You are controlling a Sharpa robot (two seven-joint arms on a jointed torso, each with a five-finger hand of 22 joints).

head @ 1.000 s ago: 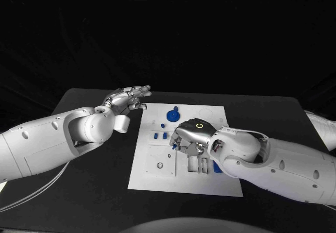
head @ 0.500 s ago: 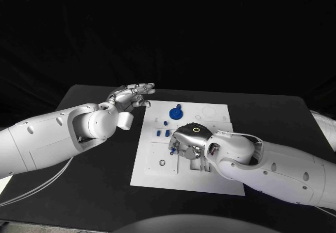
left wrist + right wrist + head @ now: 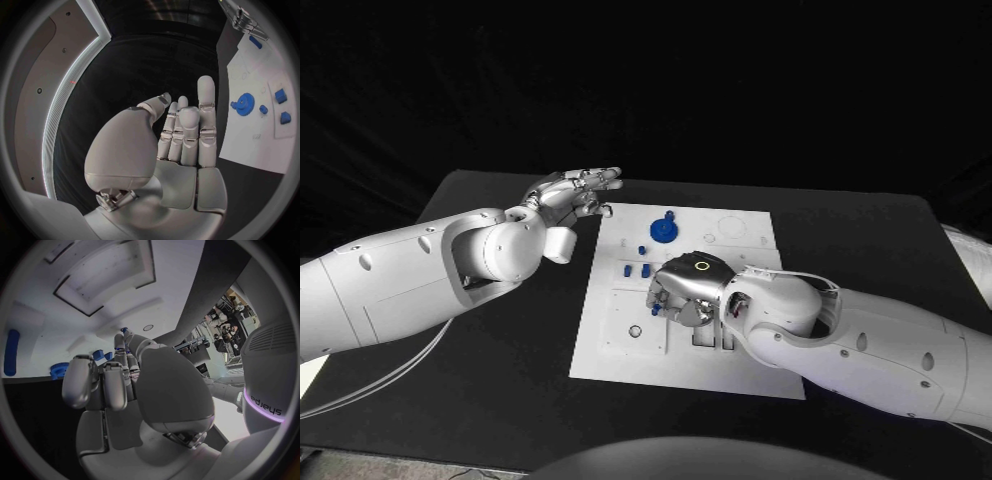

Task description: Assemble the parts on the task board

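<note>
The board (image 3: 620, 330) lies mid-frame, with a blue gear (image 3: 664, 231) near its top edge. The right hand (image 3: 684, 292) rests over its centre, fingers curled down; whether they pinch a part I cannot tell. The left hand (image 3: 568, 195), upper left, holds nothing, fingers straight and apart.

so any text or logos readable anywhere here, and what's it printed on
"sharpa", running upside down in dark letters on the white arm casing in the right wrist view.
No print can be read on the task board, the blue parts, the left hand or the right hand.
</note>
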